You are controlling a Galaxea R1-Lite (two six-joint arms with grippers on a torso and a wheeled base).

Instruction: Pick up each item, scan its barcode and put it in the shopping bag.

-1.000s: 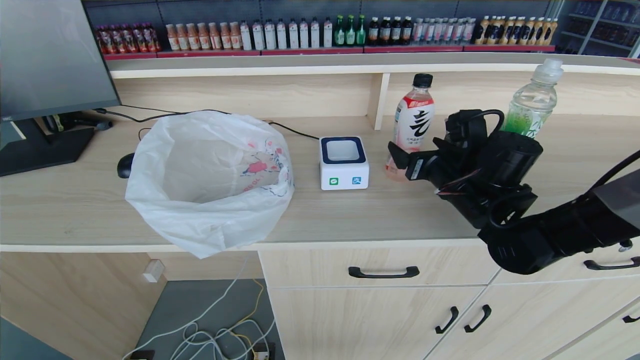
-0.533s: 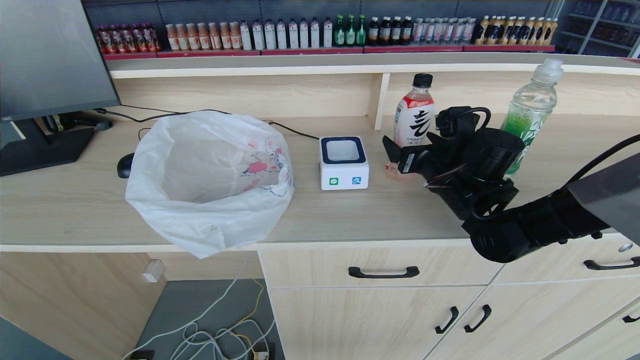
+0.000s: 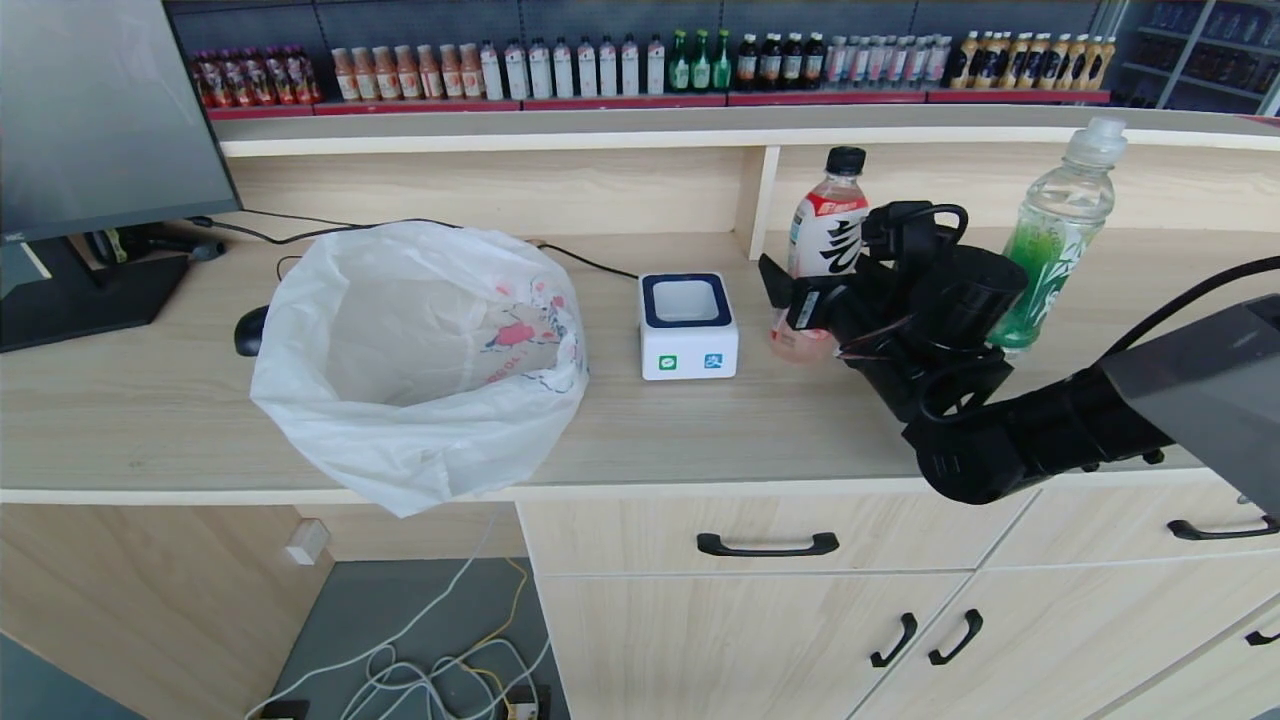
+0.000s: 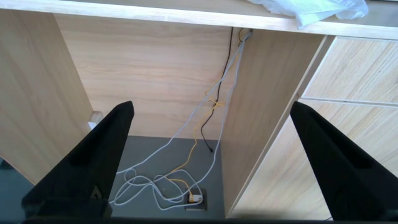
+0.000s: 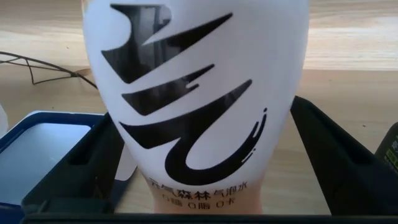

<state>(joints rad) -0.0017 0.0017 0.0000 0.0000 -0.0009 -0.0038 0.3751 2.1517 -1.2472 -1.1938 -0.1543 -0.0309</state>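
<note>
Take the white scanner (image 3: 687, 325) on the surface (image 3: 150, 420) as your reference.

The pink bottle (image 3: 828, 240) stands upright on the surface just to the right of the scanner, with its cap on. The right gripper (image 3: 800, 300) is at the lower half of this bottle, on the side nearer the robot. Its jaws are apart, one on each side of the bottle. You cannot tell whether they touch it.

The green bottle (image 3: 1050, 240) stands upright farther right of the scanner, beyond the right arm.

The shopping bag (image 3: 420, 360) sits open to the left of the scanner. Its lower part hangs over the front edge of the surface.

The left gripper (image 4: 211, 162) hangs below surface level, left of the scanner. Its jaws are apart and hold nothing, above cables (image 4: 155, 184) on the floor.
</note>
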